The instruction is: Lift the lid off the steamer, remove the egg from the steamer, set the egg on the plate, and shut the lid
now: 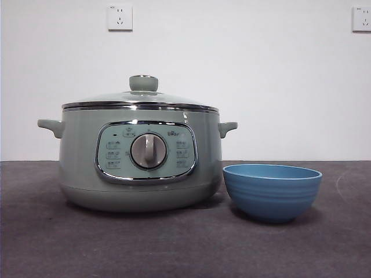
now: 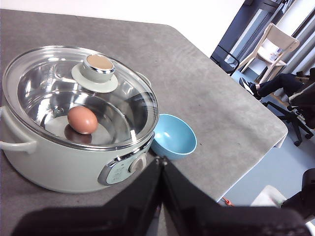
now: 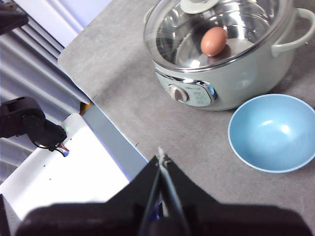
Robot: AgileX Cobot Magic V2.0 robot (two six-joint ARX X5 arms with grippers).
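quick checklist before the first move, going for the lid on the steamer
1. Lid seated on the steamer, knob free of obstruction: ok.
2. Egg inside, seen through the glass: ok.
3. Plate beside the steamer, upright and holding nothing: ok.
4. Left gripper away from the pot, jaws shut: not ok for grasping, needs opening.
5. Right gripper also back from the pot, jaws shut: not ok for grasping.
6. Whether the lid is hot or stuck: cannot tell.
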